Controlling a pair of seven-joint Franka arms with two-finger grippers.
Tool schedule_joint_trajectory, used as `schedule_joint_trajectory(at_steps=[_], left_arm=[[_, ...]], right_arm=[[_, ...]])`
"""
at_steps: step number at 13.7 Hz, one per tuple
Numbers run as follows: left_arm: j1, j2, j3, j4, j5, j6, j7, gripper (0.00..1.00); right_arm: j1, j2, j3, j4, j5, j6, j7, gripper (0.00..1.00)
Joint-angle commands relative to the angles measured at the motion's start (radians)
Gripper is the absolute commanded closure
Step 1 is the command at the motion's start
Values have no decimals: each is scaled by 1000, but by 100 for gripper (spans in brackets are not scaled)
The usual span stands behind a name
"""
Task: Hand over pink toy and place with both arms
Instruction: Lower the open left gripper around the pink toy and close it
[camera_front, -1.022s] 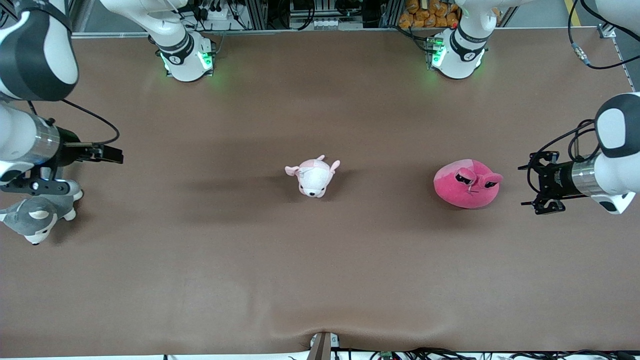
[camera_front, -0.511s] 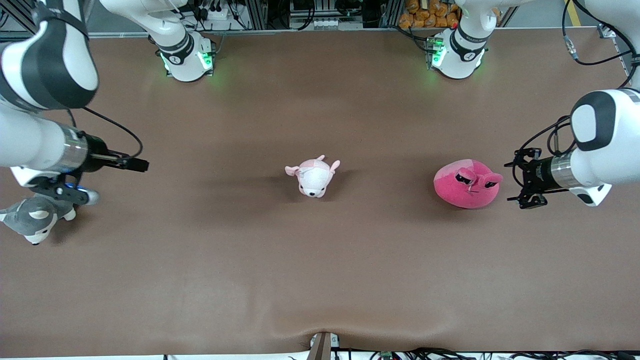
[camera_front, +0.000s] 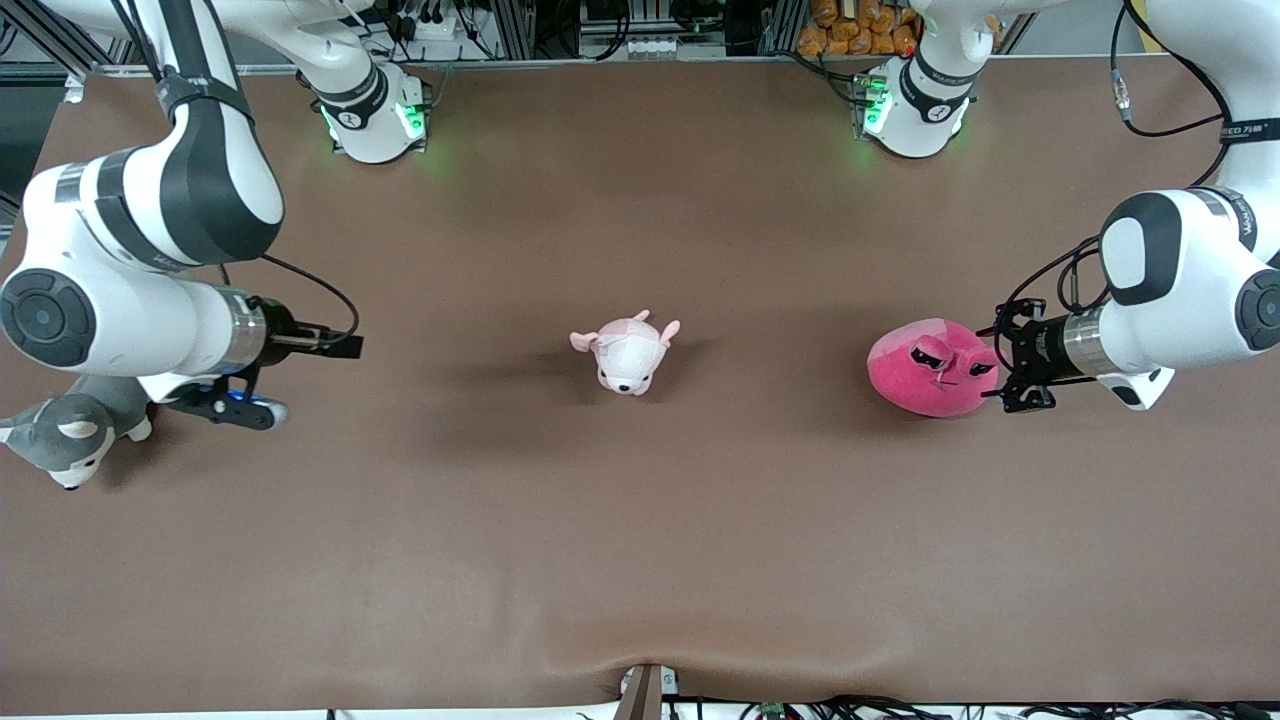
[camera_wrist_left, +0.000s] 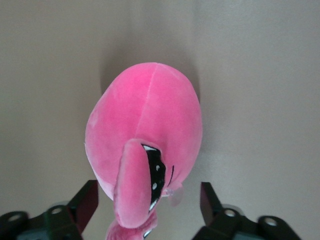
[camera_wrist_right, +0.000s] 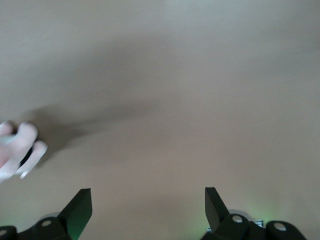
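The hot-pink pink toy (camera_front: 930, 370) sits on the brown table toward the left arm's end, its stalk eyes facing the left gripper. My left gripper (camera_front: 1001, 368) is above the toy's eye end with its fingers spread to either side. In the left wrist view the pink toy (camera_wrist_left: 145, 115) shows one stalk eye between the open fingers (camera_wrist_left: 206, 197) of the left gripper (camera_wrist_left: 147, 194), with a gap on one side. My right gripper (camera_front: 348, 347) hangs open over bare table at the right arm's end. Nothing lies between the fingers of the right gripper (camera_wrist_right: 147, 196).
A pale pink-and-white puppy plush (camera_front: 625, 352) sits mid-table and shows at the edge of the right wrist view (camera_wrist_right: 15, 150). A grey husky plush (camera_front: 70, 435) lies at the right arm's end, partly under that arm. A clamp (camera_front: 645, 690) sticks up at the table's near edge.
The left gripper has closed in on the pink toy until its fingers are above the eye end. The right arm has swung from over the husky toward the table's middle.
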Motion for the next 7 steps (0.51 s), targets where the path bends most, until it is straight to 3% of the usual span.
schedule_joint_trajectory(at_steps=[1,4,5,7], left_arm=[[7,-1,-6,-20,-18,18,-13,22],[7,4,-5,-19,-17,18,-12,36],[7,8,-5,-19,-15,18,-10,44],[7,13,-5,-16,-12,17,-12,65]], right_arm=[[19,3,4,38,156,40,-50,0],[-33,12,3,35,357,105,-181,0],[-38,20,1,35,428,134,-231,0],[-28,31,1,32,478,183,-248,0]])
